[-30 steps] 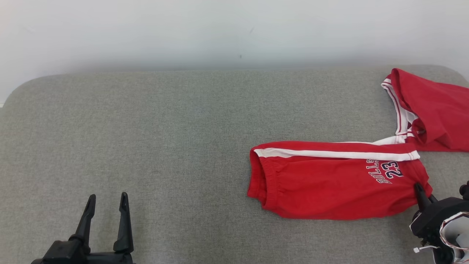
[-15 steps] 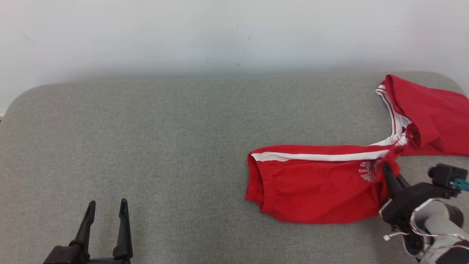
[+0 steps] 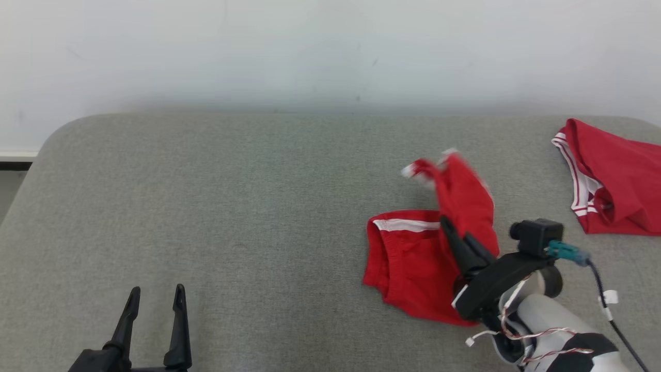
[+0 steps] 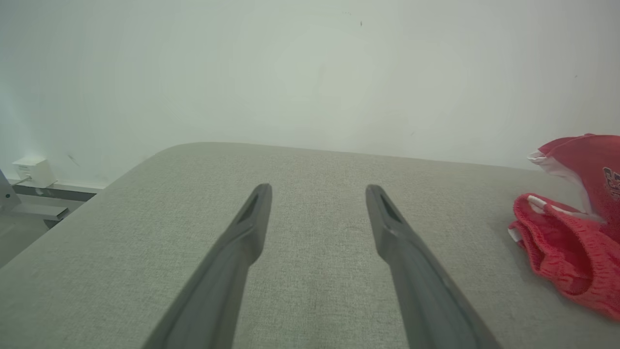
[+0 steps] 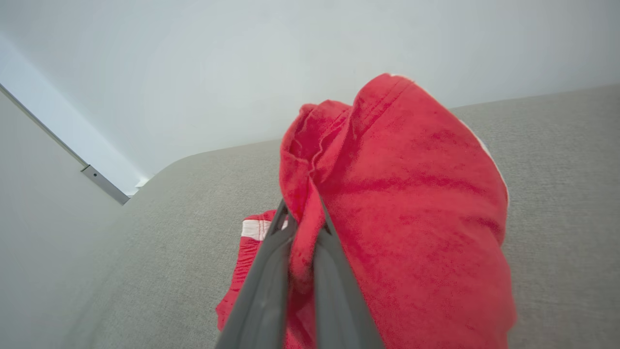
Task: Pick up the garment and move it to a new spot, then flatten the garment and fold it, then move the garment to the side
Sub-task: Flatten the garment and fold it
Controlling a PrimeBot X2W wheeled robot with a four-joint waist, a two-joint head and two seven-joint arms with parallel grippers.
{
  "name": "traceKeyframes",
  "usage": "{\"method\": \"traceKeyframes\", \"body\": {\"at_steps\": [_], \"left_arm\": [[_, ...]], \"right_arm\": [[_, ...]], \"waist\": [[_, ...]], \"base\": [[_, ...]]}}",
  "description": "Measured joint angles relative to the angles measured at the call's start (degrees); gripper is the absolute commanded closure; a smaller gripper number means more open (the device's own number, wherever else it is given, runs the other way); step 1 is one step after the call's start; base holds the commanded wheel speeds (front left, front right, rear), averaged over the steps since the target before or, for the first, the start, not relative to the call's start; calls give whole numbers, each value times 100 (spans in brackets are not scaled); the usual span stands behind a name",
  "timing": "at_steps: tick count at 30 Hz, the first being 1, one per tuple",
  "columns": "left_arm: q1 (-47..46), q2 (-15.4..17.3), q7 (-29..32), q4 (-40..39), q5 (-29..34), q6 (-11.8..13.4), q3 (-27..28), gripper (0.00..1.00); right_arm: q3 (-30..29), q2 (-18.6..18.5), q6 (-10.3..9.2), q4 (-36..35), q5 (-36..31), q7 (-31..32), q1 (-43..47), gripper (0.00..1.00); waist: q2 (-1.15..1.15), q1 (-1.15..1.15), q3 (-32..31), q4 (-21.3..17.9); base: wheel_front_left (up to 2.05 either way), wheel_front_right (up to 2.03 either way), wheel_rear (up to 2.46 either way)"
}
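Overhead, the right gripper [image 3: 455, 230] is pinching one end of the red shorts [image 3: 408, 258] and raising it, probably to fold them over, while the rest is lying right of centre on the grey cushion [image 3: 232, 206]. The left gripper [image 3: 157, 289] is hovering spread and empty. From the left wrist, a dark print [image 4: 612, 177] is showing, too cropped to read. From the right wrist, cloth is draping over the pressed-together fingers [image 5: 271, 271].

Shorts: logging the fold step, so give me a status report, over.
Left end effector open, idle over the cushion. Right end effector shut on shorts, one end raised off the rest. Second red garment apart, far right.
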Motion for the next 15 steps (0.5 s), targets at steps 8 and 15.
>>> {"method": "traceKeyframes", "body": {"at_steps": [8,15], "left_arm": [[4,1,0,-9,-57,7,-14,0],[-44,0,0,-12,-159,48,-31,0]], "right_arm": [[433,320,0,-187,-337,26,352,100],[637,422,0,-40,-628,22,667,100]], "waist": [[0,0,77,286],[0,0,221,437]], "base": [[0,0,0],[0,0,0]]}}
